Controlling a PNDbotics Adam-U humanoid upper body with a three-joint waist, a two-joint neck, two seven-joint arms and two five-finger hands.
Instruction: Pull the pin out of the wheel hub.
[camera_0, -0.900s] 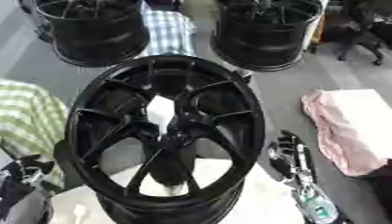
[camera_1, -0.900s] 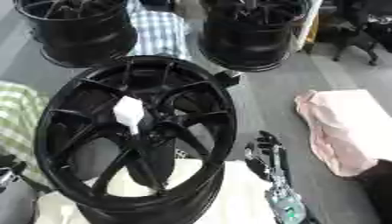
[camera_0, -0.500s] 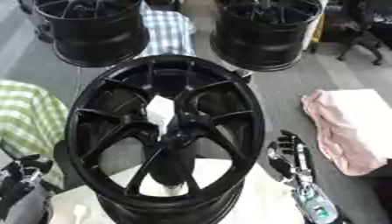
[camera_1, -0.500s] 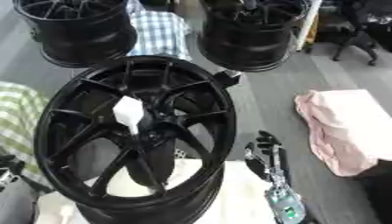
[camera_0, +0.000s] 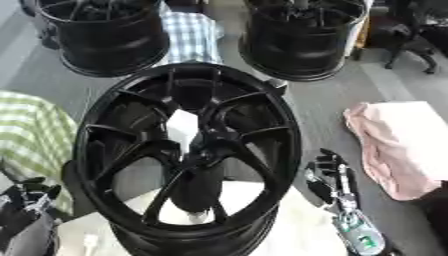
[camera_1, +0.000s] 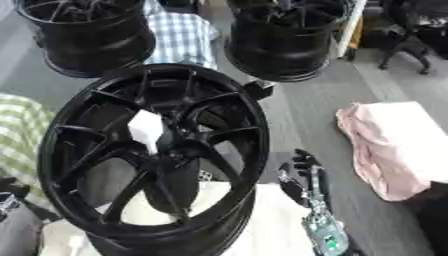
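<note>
Beside the wheel rim, both eye views show the left hand.

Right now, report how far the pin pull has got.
Nothing looks done yet. A white piece that may be the pin sits at the hub of the black wheel. Neither robot hand is working it: the right robot hand rests beside the rim, fingers relaxed, and the left robot hand shows at the lower left corner. Left to do: reach in, grip the pin, pull it out.
</note>
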